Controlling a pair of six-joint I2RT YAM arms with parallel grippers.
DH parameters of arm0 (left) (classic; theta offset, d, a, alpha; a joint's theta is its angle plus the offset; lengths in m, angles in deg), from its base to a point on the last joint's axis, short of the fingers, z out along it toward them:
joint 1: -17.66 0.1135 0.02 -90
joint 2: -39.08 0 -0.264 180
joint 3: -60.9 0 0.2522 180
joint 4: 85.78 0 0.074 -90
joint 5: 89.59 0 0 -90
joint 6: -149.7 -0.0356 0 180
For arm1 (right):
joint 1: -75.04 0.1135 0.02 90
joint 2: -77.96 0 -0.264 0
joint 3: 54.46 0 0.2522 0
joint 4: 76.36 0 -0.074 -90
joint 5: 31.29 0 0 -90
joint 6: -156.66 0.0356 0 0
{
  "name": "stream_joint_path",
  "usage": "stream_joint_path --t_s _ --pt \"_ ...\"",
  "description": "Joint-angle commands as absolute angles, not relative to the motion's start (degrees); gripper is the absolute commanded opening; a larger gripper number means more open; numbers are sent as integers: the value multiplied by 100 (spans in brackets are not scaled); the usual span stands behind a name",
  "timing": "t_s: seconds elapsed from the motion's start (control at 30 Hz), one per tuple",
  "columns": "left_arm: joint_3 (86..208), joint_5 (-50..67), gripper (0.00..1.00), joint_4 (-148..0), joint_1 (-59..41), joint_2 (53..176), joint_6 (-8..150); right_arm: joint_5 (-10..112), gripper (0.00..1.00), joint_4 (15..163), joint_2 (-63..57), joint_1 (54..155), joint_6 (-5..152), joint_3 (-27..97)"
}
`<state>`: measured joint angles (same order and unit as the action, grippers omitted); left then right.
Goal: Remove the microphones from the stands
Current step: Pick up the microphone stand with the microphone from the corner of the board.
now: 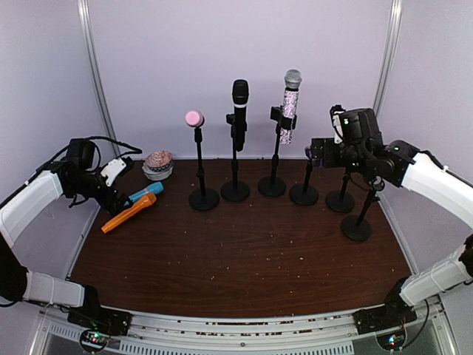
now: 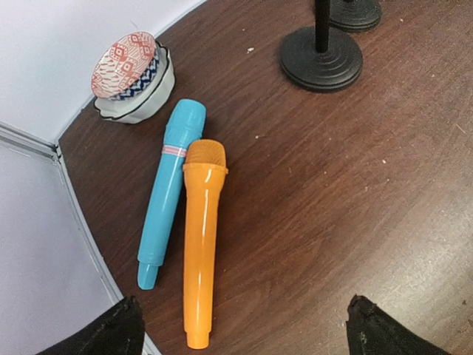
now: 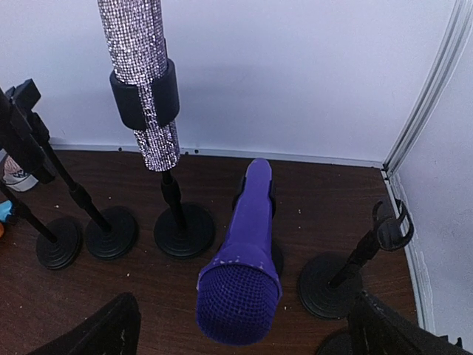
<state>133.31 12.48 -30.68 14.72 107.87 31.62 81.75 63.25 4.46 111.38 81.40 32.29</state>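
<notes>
A purple microphone (image 3: 247, 266) stands in the clip of a black stand (image 3: 275, 259), its mesh head toward the right wrist camera. My right gripper (image 3: 242, 325) is open just above that head, one finger on each side, not touching it. In the top view the right gripper (image 1: 325, 151) hovers over that stand (image 1: 304, 194) and hides the purple microphone. My left gripper (image 2: 244, 325) is open and empty over the table at the left (image 1: 111, 194), beside an orange microphone (image 2: 201, 244) and a blue microphone (image 2: 168, 188) lying flat.
Three more stands hold a pink-headed microphone (image 1: 194, 118), a black one (image 1: 240, 111) and a glittery one (image 1: 290, 103). Two empty stands (image 1: 340, 200) (image 1: 357, 227) are at the right. A patterned bowl (image 1: 158, 164) sits at the back left.
</notes>
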Motion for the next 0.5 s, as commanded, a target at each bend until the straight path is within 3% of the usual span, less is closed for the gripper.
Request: stream_joint_path --t_s 0.0,0.3,0.47 --pt "13499 1429 98 -3037 1519 10662 3286 8488 100 6374 -3 11169 8118 3627" --pt "13523 1406 98 -2963 1516 10592 3283 9224 99 6132 -937 11160 7945 4211" --pt "13629 1300 98 -2909 1518 10588 3290 9128 93 6186 -1023 11143 8081 4044"
